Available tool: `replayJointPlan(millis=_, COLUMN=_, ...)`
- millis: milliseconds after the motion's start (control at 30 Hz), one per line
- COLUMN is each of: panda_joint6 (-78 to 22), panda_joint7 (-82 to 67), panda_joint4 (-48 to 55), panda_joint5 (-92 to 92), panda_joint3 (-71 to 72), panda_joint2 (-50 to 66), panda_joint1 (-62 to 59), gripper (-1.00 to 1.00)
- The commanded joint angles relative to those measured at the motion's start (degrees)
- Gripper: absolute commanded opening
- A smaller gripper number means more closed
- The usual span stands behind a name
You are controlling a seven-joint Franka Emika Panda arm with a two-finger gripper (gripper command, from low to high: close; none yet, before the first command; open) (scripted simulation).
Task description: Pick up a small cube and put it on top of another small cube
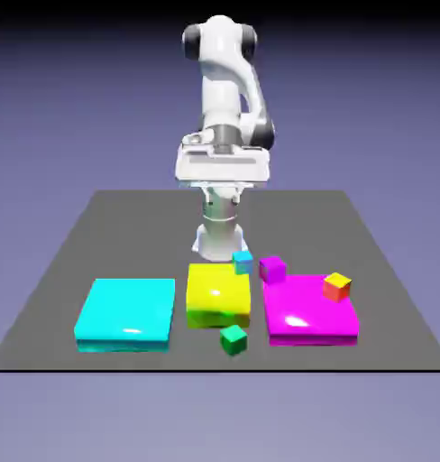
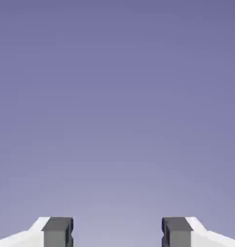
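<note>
I see my pincer (image 2: 117,231) wide open, holding nothing, facing backdrop; the green cube (image 1: 233,339) lies on the surface (image 1: 88,235) well below.

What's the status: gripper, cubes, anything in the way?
Gripper open, empty, facing backdrop. Green cube loose on table; orange cube sits on magenta slab. Nothing stacked, path clear.

The exterior view looks down from above and some way back, taking in the whole grey desk (image 1: 97,235) against the blue-violet backdrop. The hand view looks along the gripper (image 2: 117,232) into that backdrop alone, its two grey fingertips (image 2: 58,231) at the bottom edge. Both views share only the backdrop.
</note>
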Motion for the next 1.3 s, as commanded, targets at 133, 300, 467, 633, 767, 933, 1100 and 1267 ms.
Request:
replayJointPlan(millis=133, panda_joint6=-2.1, panda_joint7=-10.8, panda_joint4=3.4, panda_joint5=5.7, panda_joint3=-3.2, panda_joint2=10.4, panda_joint1=4.5, gripper=0.00)
replayJointPlan(millis=300, panda_joint6=-4.3, panda_joint7=-21.7, panda_joint4=6.8, panda_joint5=11.4, panda_joint3=-6.3, panda_joint2=20.8, panda_joint1=8.9, gripper=0.00)
replayJointPlan(millis=467, panda_joint6=-6.4, panda_joint7=-32.5, panda_joint4=10.2, panda_joint5=17.1, panda_joint3=-9.5, panda_joint2=31.1, panda_joint1=13.4, gripper=0.00)
replayJointPlan(millis=633, panda_joint6=-8.5, panda_joint7=-43.3, panda_joint4=13.6, panda_joint5=22.8, panda_joint3=-12.7, panda_joint2=41.5, panda_joint1=17.8, gripper=0.00)
replayJointPlan(millis=767, panda_joint6=-7.7, panda_joint7=-47.7, panda_joint4=15.4, panda_joint5=25.9, panda_joint3=-11.6, panda_joint2=46.5, panda_joint1=17.5, gripper=0.00)
replayJointPlan(millis=933, panda_joint6=-0.8, panda_joint7=-54.4, panda_joint4=19.4, panda_joint5=33.6, panda_joint3=-1.8, panda_joint2=56.9, panda_joint1=9.5, gripper=0.00)
replayJointPlan(millis=1100, panda_joint6=-5.0, panda_joint7=-50.4, panda_joint4=17.0, panda_joint5=29.0, panda_joint3=-7.7, panda_joint2=50.7, panda_joint1=14.3, gripper=-1.00)
replayJointPlan(millis=1267, panda_joint6=-10.8, panda_joint7=-44.1, panda_joint4=14.4, panda_joint5=22.5, panda_joint3=-11.5, panda_joint2=42.4, panda_joint1=20.3, gripper=-1.00)
